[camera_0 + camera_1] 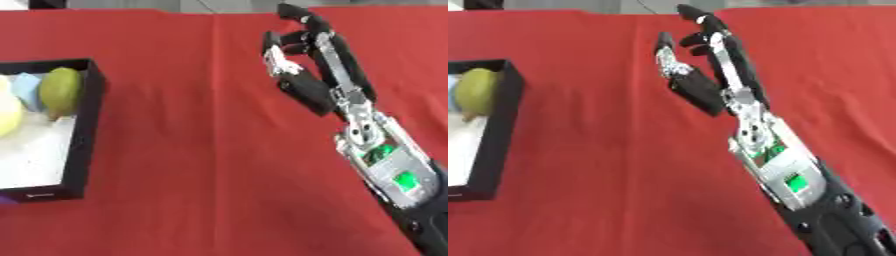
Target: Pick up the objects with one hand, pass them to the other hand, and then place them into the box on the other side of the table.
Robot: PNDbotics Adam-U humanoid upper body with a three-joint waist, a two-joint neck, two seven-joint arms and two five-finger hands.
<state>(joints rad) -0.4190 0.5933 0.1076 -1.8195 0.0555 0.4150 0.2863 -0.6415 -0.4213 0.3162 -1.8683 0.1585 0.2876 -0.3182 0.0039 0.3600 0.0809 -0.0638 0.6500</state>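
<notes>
red tablecloth [192, 150] (black box [86, 135] at left), right robot hand [710, 75] spread wide, empty

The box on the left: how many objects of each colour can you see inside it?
Inside the black box:
Green object: 1
Light blue object: 1
Pale yellow object: 1
Total: 3

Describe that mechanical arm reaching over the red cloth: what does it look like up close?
The robot hand has slim black fingers with silvery metal parts at the thumb and joints. Behind it, the wrist is bare silver metal with mechanical links exposed. The forearm carries a grey housing with small glowing green panels, then turns to a black casing with bolts toward the lower edge.
</notes>
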